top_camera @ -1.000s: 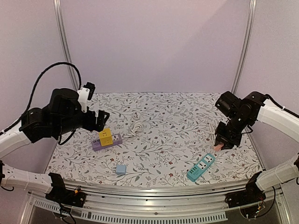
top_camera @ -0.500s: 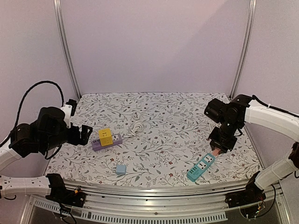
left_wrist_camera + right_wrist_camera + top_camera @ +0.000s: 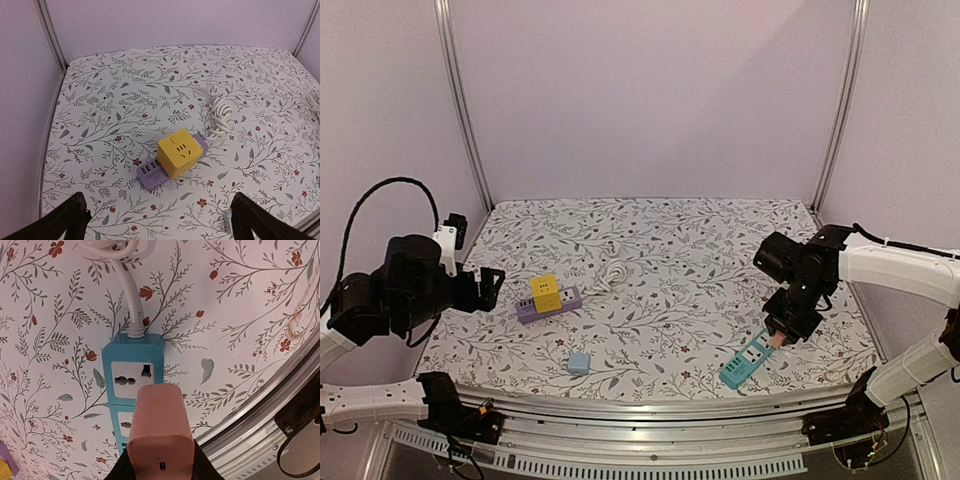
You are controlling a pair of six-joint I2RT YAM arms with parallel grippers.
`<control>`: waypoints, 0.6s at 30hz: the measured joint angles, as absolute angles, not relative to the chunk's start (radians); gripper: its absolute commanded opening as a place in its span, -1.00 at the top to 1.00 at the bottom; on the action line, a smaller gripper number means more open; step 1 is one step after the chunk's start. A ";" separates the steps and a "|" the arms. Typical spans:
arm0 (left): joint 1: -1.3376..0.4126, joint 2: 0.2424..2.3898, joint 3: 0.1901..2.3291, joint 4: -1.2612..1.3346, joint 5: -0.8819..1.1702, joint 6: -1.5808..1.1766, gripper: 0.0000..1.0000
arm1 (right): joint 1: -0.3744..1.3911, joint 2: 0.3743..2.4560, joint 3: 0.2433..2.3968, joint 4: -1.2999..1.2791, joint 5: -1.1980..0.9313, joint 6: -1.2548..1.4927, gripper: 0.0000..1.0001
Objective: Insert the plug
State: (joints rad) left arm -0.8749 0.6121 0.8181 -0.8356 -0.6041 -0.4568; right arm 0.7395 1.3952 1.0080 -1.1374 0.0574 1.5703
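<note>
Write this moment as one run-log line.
right gripper: shut on pink plug, over teal power strip | insertion: cannot tell | left gripper: open, empty

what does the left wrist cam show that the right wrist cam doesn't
Only the left wrist view: the whole yellow cube adapter sitting on the purple power strip, a coiled white cable beside them, and the left gripper with its fingers spread wide and nothing between them. Only the right wrist view: the teal power strip with its white cord up close, and the pink plug gripped by the right gripper over the strip. Both show the floral table cover.
</note>
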 measured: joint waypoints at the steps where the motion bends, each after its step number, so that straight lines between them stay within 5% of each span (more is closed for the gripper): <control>1: -0.875 0.611 0.818 -0.835 -0.607 -0.456 -0.99 | 0.739 1.391 1.005 -1.128 0.057 1.578 1.00; 18: -0.875 0.609 0.817 -0.835 -0.618 -0.456 -0.99 | 0.739 1.418 1.005 -1.046 0.053 1.619 1.00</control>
State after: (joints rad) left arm -0.8749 0.6086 0.8165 -0.8349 -0.6178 -0.4564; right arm 0.7395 1.4181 1.0046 -1.0462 0.0528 1.6192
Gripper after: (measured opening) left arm 0.992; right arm 0.290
